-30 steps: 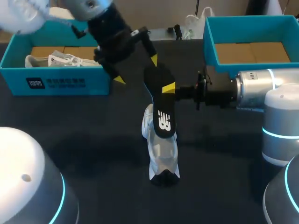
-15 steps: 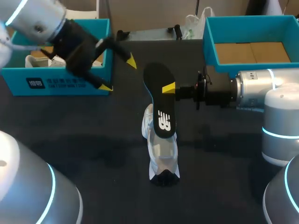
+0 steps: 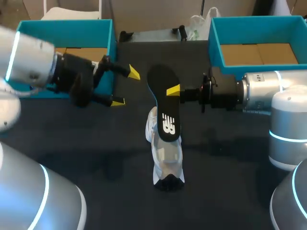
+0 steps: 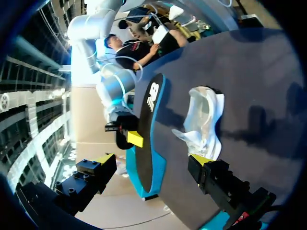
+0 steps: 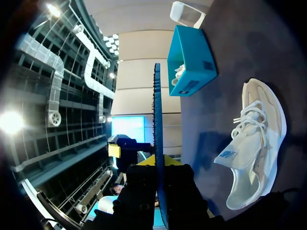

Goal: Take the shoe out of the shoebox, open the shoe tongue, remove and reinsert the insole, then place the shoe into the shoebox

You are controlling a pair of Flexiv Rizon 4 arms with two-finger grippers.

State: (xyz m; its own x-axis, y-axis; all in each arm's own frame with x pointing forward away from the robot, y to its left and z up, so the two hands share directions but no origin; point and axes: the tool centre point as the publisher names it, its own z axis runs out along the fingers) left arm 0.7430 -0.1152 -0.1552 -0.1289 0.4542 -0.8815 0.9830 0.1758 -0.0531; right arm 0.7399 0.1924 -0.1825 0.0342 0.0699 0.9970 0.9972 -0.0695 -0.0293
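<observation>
Left end effector (image 3: 125, 87) farther from insole (image 3: 163, 103)

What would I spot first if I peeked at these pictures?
Probably the long black foam insole with a blue edge, held flat over the middle of the dark table by the right arm's jaws. Close by it, down on the table, lies the white lace-up sneaker. The left arm's jaws hang open and empty beside the teal cardboard shoebox at the far left.
</observation>
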